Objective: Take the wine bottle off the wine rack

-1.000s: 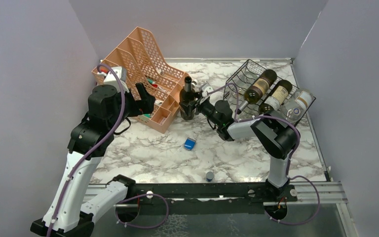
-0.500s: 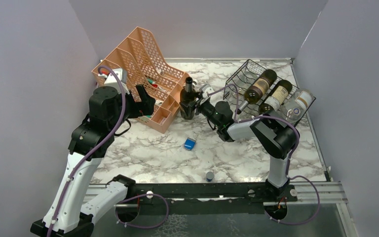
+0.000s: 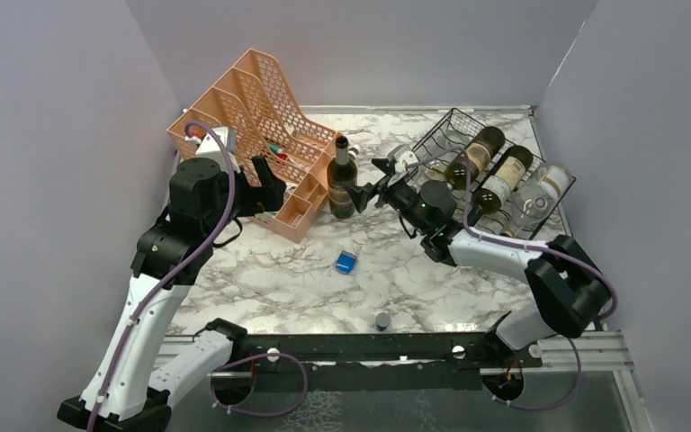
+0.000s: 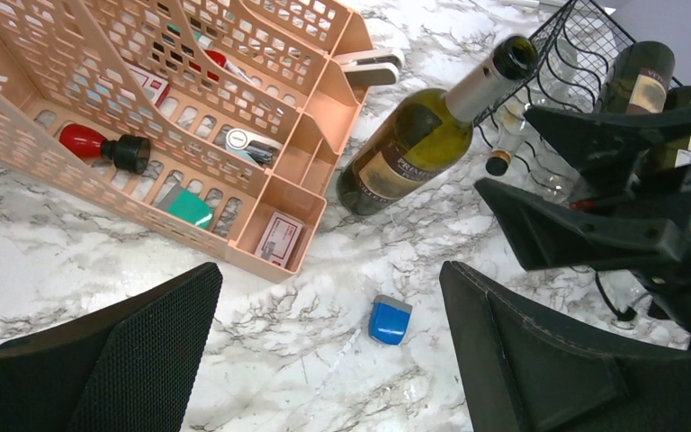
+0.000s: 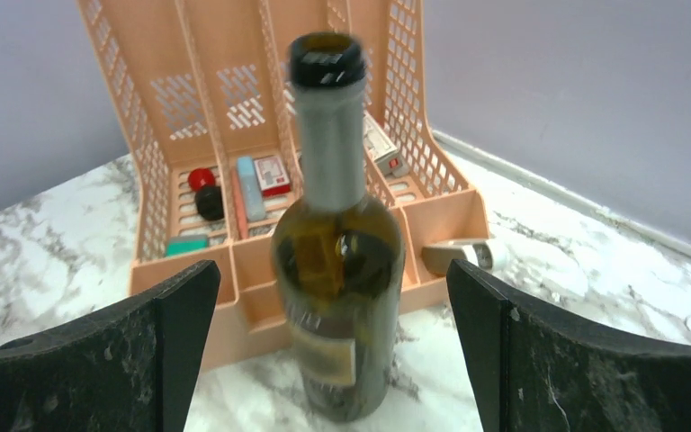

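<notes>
The wine bottle (image 3: pixel 343 180) stands upright on the marble table (image 3: pixel 270 279), clear of the wine rack (image 3: pixel 438 135) and just right of the peach organizer (image 3: pixel 261 108). The right gripper (image 3: pixel 371 183) sits just beside it, fingers spread wide, not touching the glass. On the left, the left gripper (image 4: pixel 328 297) hovers over the table, fingers apart, holding nothing. Several other bottles (image 3: pixel 474 155) lie in the rack, far right.
</notes>
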Controlling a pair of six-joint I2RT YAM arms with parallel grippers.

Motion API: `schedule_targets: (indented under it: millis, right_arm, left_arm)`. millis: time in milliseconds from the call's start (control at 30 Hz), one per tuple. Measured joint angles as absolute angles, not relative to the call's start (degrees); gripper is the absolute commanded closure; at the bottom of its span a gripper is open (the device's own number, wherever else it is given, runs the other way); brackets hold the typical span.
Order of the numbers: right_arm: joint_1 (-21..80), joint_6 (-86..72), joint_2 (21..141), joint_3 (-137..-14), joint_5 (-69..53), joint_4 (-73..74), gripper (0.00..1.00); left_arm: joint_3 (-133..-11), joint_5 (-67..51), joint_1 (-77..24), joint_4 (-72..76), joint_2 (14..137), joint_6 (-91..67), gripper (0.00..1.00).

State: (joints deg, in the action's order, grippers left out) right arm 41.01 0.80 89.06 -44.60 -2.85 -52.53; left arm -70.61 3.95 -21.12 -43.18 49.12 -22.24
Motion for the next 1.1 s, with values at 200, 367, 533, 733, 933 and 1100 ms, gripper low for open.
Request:
schedule_targets:
  millis: [200,367,533,733,933,1100]
  right_arm:
    - [41.01,-0.27,78.81,-39.7,-3.86,-40.25,0.0]
    - [41.01,-4.16,70.67,-39.88,0.23,-25.78,0.0]
    - [41.01,-8.64,63.77,-44.75,5.34,-6.83,0.0]
    - [41.01,-11.16,59.02,-50.83,9.72,11.16,0.0]
    - [41.01,-13.74,54.08,-51.16,19.4,19.29,0.0]
    - [40.77,-15.42,54.74,-54.74,26.7,23.11,0.0]
  left_arm:
    - [-68.95,2.17,-21.12,-41.43,50.76,-23.07,0.01]
    - [-67.99,-0.1,-21.12,-39.86,51.77,-24.01,0.01]
    - [-66.3,-3.38,-21.12,-36.84,52.58,-25.56,0.02]
    - [-61.95,-9.8,-21.39,-32.14,54.39,-28.36,0.05]
    - [-61.98,-11.79,-28.36,-28.95,56.88,-29.63,0.04]
    - [-62.02,-9.04,-41.39,-26.24,59.18,-31.18,0.04]
